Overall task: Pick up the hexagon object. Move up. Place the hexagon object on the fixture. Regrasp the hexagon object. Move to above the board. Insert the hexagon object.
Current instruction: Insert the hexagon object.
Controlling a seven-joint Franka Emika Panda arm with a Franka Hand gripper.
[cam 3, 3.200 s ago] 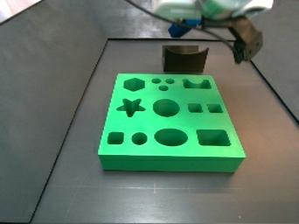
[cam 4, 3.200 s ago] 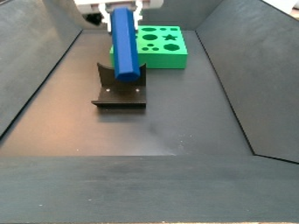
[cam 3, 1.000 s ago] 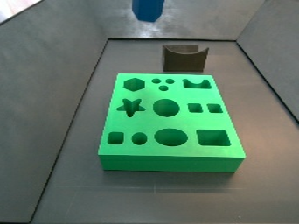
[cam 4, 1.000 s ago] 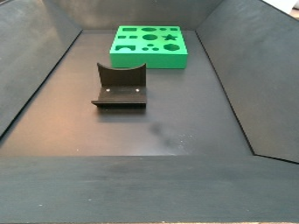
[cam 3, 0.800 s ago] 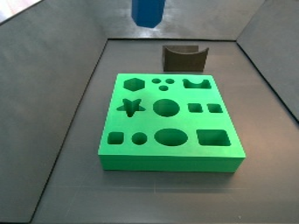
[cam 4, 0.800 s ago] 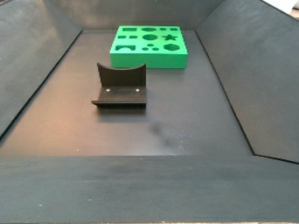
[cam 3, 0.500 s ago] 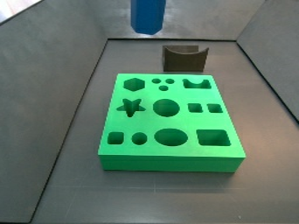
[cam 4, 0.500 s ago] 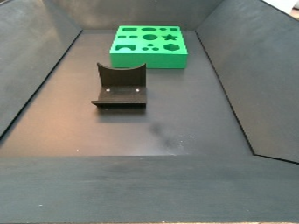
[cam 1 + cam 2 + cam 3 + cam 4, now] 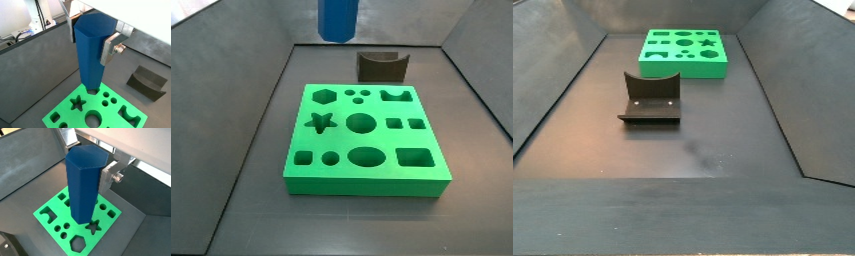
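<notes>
We hold the hexagon object (image 9: 90,50) upright, high above the board (image 9: 365,135), our end effector (image 9: 93,37) clamped on its upper part, a silver finger (image 9: 110,47) flat on one face. Lifted clear of the fixture (image 9: 651,98) seconds ago, the bar has edged slightly lower, its tip over the board's hexagon hole (image 9: 327,97); insertion looks next

The gripper (image 9: 93,37) shows flat silver finger plates (image 9: 109,175) — one carries a round silver screw (image 9: 119,48). Behind them sits a pale housing edge at twelve o'clock.
</notes>
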